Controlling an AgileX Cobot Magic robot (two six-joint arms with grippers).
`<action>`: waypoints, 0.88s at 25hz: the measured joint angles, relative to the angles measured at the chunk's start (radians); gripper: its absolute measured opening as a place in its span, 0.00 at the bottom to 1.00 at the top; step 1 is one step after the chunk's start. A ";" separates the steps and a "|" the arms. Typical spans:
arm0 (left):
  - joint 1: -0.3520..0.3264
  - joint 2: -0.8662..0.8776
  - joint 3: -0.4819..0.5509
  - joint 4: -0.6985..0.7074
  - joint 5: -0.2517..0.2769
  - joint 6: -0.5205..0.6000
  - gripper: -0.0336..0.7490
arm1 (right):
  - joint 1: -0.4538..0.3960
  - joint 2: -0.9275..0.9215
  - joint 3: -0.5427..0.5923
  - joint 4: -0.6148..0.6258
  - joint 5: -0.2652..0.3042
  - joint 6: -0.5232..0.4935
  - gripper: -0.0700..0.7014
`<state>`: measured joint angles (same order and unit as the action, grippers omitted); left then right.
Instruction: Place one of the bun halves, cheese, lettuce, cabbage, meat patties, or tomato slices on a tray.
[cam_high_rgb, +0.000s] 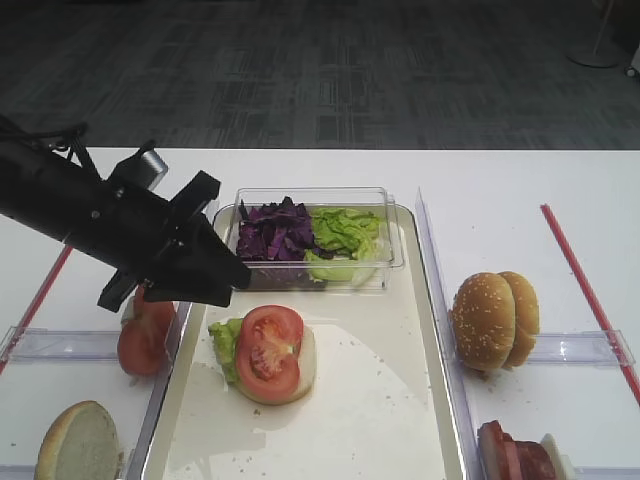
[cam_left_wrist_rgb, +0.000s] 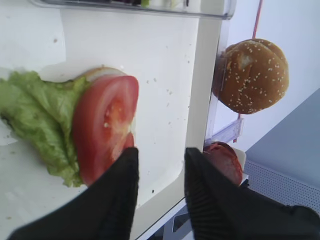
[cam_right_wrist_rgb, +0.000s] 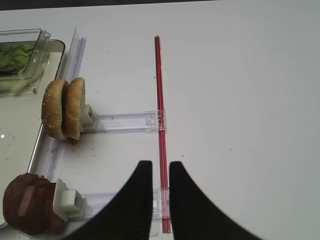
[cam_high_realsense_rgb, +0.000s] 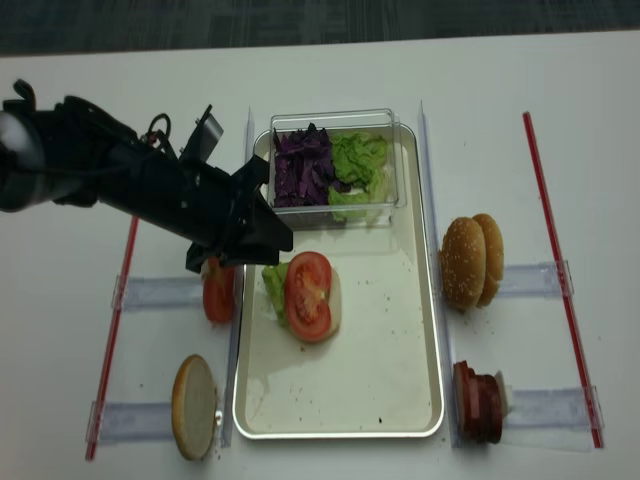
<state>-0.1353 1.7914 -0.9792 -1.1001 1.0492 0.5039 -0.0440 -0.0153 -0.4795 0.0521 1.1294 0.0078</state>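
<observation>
Black fingers (cam_left_wrist_rgb: 120, 200) of the left gripper (cam_left_wrist_rgb: 160, 192) are hovering slightly parted and empty, the arm slanting over the tray (cam_high_rgb: 425, 330) rim beside a tomato slice (cam_high_rgb: 268, 350) lying on lettuce (cam_high_rgb: 225, 343) and a bun bottom (cam_high_rgb: 306, 362) inside the tray

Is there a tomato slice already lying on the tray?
Yes, a tomato slice lies on lettuce and a bun half on the tray.
</observation>
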 joint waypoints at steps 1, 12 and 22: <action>0.000 -0.007 -0.004 0.001 0.004 -0.005 0.31 | 0.000 0.000 0.000 0.000 0.000 0.000 0.26; 0.000 -0.113 -0.117 0.029 0.063 -0.107 0.31 | 0.000 0.000 0.000 0.000 0.000 -0.002 0.26; 0.000 -0.184 -0.253 0.098 0.130 -0.227 0.31 | 0.000 0.000 0.000 0.000 0.000 -0.002 0.26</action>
<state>-0.1353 1.6077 -1.2319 -1.0017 1.1792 0.2768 -0.0440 -0.0153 -0.4795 0.0521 1.1294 0.0061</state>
